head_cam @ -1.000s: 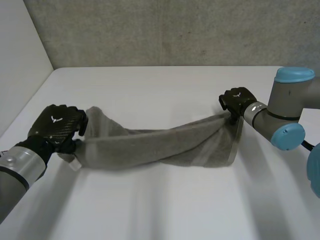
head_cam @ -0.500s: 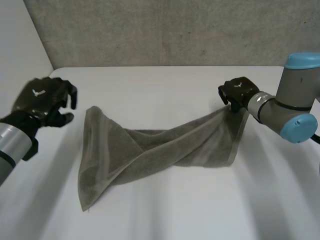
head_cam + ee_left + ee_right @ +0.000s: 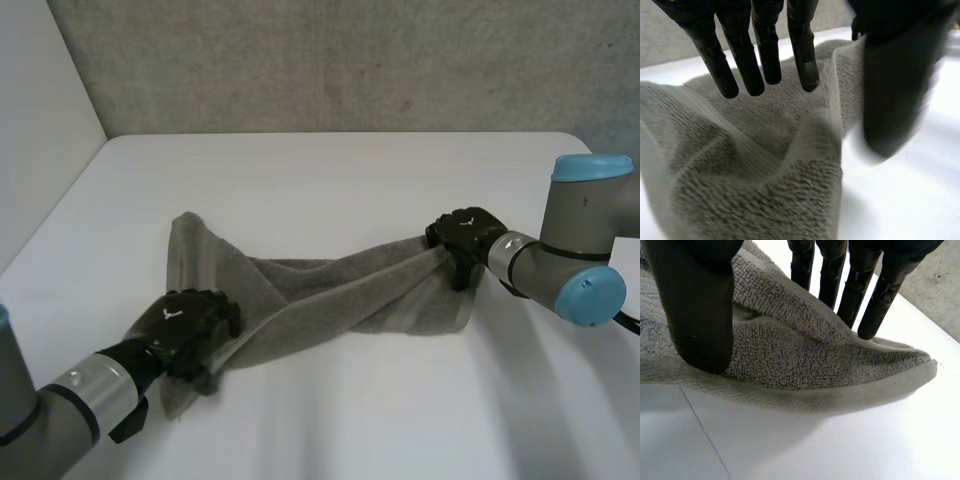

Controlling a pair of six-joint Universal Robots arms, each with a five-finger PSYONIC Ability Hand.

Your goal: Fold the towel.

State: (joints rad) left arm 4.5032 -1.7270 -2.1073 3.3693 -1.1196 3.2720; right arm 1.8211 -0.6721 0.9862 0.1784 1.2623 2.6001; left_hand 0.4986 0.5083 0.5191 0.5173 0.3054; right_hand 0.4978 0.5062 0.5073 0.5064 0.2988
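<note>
Towel (image 3: 330,295) lay twisted across frame centre; right hand (image 3: 462,236) was open at its right end, thumb apart from fingers; left hand (image 3: 185,322) hovered unclenched over lower-left corner; we judged: grip hem first, then pull twist flat.

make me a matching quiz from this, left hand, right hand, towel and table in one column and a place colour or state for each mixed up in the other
1 left hand
2 right hand
3 towel
4 table

a white
b grey, twisted
c open at the towel's right end
d open over the towel's left end

Pairs: 1-d, 2-c, 3-b, 4-a
</note>
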